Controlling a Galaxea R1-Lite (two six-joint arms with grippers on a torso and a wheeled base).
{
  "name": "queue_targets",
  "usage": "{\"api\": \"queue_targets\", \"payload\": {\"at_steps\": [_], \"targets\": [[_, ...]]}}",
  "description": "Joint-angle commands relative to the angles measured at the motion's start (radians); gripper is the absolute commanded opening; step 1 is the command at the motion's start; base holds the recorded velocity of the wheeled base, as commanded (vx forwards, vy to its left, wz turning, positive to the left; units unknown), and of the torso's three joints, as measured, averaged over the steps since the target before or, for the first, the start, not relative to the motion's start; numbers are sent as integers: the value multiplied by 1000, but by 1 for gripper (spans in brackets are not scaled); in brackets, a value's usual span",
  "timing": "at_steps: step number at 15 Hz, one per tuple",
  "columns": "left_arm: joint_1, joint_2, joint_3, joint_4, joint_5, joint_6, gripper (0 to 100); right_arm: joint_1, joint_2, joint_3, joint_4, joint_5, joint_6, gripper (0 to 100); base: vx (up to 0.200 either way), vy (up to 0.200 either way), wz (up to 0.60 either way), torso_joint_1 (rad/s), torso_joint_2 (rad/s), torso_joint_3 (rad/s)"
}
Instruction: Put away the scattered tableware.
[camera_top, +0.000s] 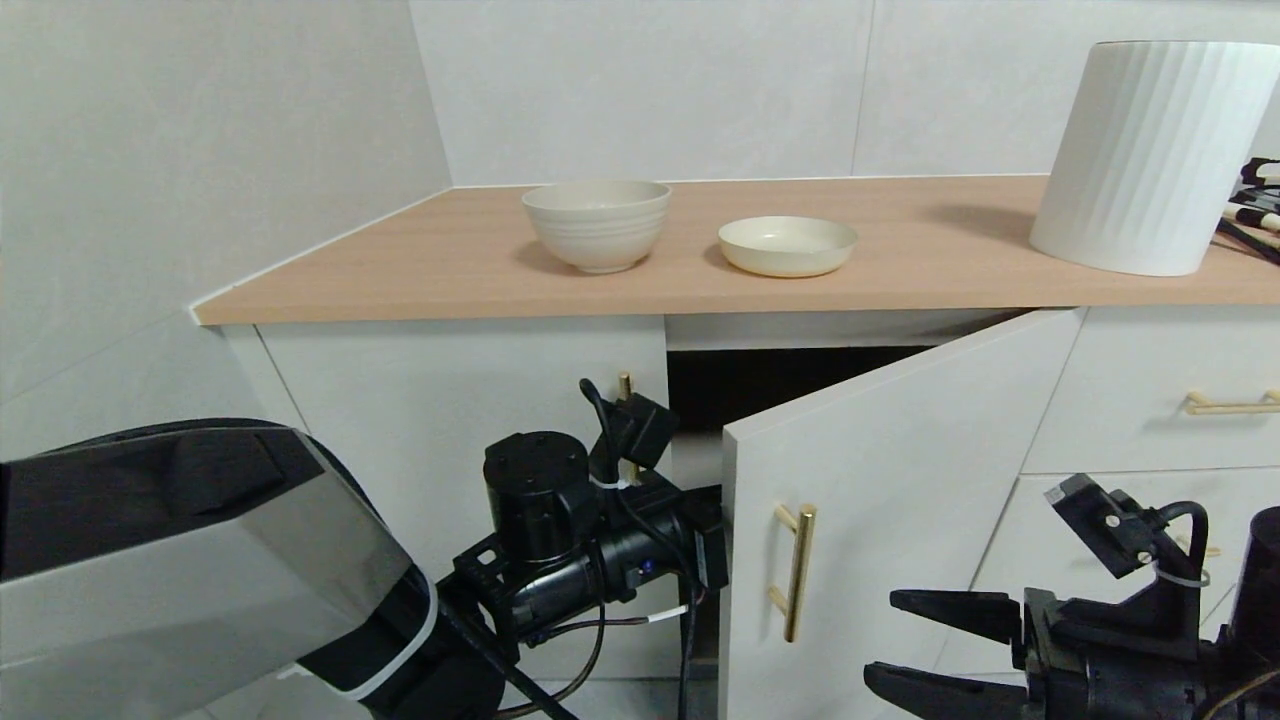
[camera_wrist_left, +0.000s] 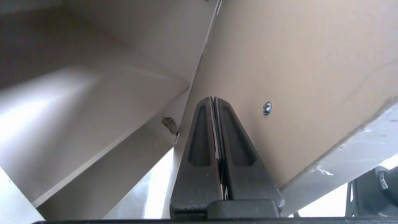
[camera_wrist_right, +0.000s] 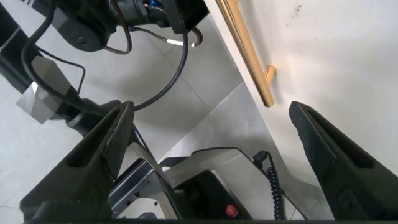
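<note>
here the left claw (camera_wrist_left: 213, 106) sits closed behind the cabinet door (camera_top: 900, 480); right claw (camera_top: 882, 638) gapes open by its handle (camera_top: 795, 570).

No text, label, number or sign can be read: none on the bowl (camera_top: 597, 225), the shallow dish (camera_top: 787, 245), the ribbed white container (camera_top: 1150, 150), the table (camera_top: 400, 270) or the cabinet door (camera_top: 880, 480).
</note>
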Motion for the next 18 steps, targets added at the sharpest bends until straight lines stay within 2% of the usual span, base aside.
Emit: {"api": "queue_targets", "payload": {"at_steps": [1,2,8,12,15,18], "targets": [[-3,1,1,0,-1,0,0,1,-2,2,0,0,0,100,0,0,0,0,0,0],[-4,1,1,0,-1,0,0,1,-1,3,0,0,0,100,0,0,0,0,0,0],[-9,18,-15,7,-1,-2,0,1,-1,14,0,0,-23,100,-200,0,0,4,2,1],[-9,45,-53,13,-1,-3,0,3,-2,17,0,3,-23,100,0,0,0,0,0,0],[-14,38,-122,123,-1,-3,0,5,-17,22,0,5,-23,100,0,0,0,0,0,0],[-47,19,-137,148,-1,-5,0,11,-56,22,1,5,-25,100,0,0,0,0,0,0]]}}
